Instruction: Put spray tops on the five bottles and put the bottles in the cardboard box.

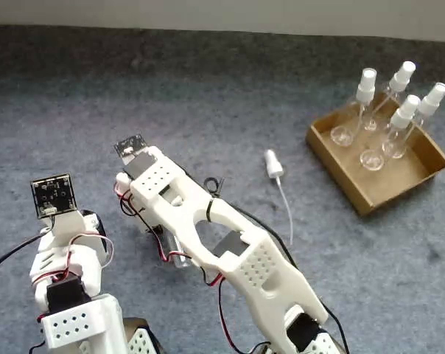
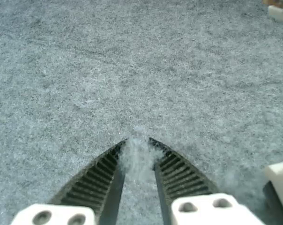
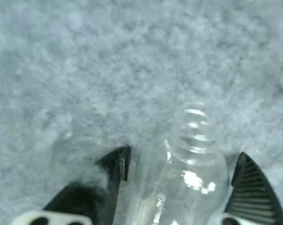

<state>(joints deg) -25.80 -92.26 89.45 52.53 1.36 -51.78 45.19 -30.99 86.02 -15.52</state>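
A clear uncapped bottle (image 3: 188, 173) lies on the grey carpet between the jaws of my right gripper (image 3: 183, 157), its threaded neck pointing away from the wrist. The jaws stand open on either side of its shoulder. In the high view part of the bottle (image 1: 180, 259) peeks out from under the right arm. A loose white spray top (image 1: 272, 164) with its long tube lies on the carpet to the right of that arm. The cardboard box (image 1: 337, 173) at the far right holds several upright bottles with spray tops (image 1: 396, 129). My left gripper (image 2: 137, 139) hovers over bare carpet, open by a narrow gap, holding nothing.
The left arm (image 1: 64, 251) stands at the near left edge, close beside the right arm (image 1: 230, 236). Open carpet stretches between the arms and the box and across the far side of the table.
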